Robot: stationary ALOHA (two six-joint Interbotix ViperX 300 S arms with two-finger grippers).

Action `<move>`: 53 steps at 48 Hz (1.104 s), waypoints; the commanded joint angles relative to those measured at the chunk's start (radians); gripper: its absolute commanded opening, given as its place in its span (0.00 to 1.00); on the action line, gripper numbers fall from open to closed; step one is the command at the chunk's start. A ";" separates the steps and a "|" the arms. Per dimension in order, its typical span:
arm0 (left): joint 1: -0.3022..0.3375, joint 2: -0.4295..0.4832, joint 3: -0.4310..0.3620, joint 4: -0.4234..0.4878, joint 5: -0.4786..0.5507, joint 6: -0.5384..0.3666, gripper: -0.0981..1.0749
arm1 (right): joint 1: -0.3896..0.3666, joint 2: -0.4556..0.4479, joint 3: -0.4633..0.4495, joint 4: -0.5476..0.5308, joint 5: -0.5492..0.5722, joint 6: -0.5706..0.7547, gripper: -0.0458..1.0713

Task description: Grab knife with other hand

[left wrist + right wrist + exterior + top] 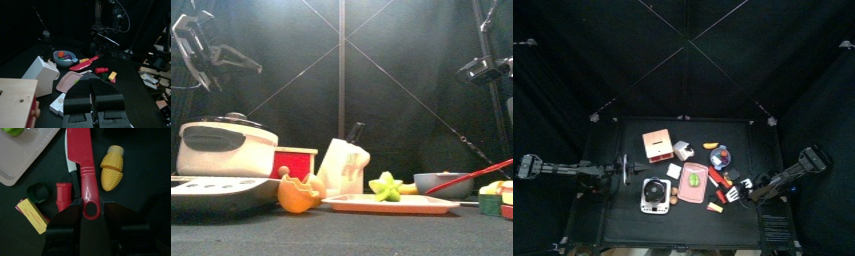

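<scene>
Straddling one red knife | right pincer half open | left pincer closed, empty | one corn cob beside knife

On the bench there is one red-handled knife, one corn cob, one pink cutting board, one white knife block, one grey bowl, one rice cooker and one toy stove.
</scene>
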 commanded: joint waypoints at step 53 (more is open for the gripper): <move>-0.097 0.331 -0.334 -0.417 -0.011 -0.138 0.73 | 0.002 0.011 -0.123 -0.790 0.028 -0.006 0.53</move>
